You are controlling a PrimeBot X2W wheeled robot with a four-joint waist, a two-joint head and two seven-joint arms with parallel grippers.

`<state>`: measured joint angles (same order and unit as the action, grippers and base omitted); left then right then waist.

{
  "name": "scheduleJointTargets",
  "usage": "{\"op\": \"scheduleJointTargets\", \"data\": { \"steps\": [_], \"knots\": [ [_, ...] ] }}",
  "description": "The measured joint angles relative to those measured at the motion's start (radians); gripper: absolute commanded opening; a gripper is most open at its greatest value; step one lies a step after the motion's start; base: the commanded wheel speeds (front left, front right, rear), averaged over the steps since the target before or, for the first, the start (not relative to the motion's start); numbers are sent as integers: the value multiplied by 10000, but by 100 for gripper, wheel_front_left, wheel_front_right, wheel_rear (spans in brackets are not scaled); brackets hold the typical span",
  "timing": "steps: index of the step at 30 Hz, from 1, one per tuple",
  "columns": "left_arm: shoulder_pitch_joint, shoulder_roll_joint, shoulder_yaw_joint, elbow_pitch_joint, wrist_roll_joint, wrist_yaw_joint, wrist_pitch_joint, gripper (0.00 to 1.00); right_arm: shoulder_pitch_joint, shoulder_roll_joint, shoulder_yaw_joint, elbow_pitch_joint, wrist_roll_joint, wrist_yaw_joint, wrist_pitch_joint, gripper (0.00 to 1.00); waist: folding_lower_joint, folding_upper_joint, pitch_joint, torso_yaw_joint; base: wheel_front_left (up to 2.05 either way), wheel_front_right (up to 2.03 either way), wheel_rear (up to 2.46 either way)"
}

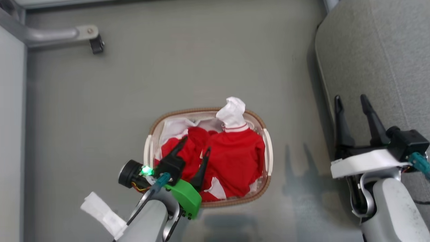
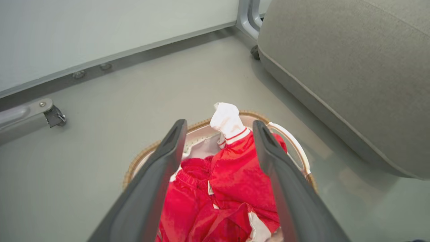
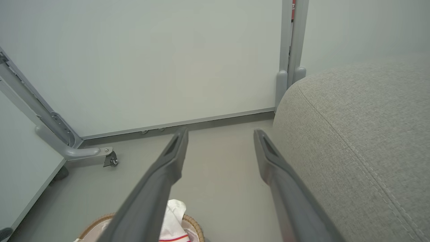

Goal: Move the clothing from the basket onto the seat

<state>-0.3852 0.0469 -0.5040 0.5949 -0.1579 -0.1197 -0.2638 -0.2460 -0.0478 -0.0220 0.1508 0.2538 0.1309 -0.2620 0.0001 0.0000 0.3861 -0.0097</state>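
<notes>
Red clothing point(image 1: 235, 158) heaped in basket point(image 1: 268, 148) on floor point(image 1: 168, 67), white cuff point(image 1: 231, 111) sticking up over the far rim. Left tool point(image 1: 197, 144) spread wide above the pile, holding nothing; contact with fabric unclear. Right tool point(image 1: 350, 98) also wide, empty, over edge of grey seat point(image 1: 379, 50), which is to the right of the basket.

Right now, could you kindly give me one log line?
left pincer open over clothing | right pincer open by seat | clothing in basket
</notes>
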Motion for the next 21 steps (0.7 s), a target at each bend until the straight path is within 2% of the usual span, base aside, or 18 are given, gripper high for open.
{"op": "scheduleJointTargets", "data": {
  "steps": [6,16,21],
  "knots": [
    [-843,2,-1177,1590,-324,-48,52,100,-594,-2,-207,-167,109,0,0,100,1,0,1272,-160,0,0,0],
    [-1867,-8,-2947,3135,-1212,-92,871,100,-1114,-4,-134,-499,290,0,0,100,1,0,2886,-513,0,0,0],
    [-2375,-4,-3158,3833,-1515,-92,941,100,-1200,-4,-67,-589,385,0,0,100,1,0,3402,-719,0,0,0]
  ]
}}
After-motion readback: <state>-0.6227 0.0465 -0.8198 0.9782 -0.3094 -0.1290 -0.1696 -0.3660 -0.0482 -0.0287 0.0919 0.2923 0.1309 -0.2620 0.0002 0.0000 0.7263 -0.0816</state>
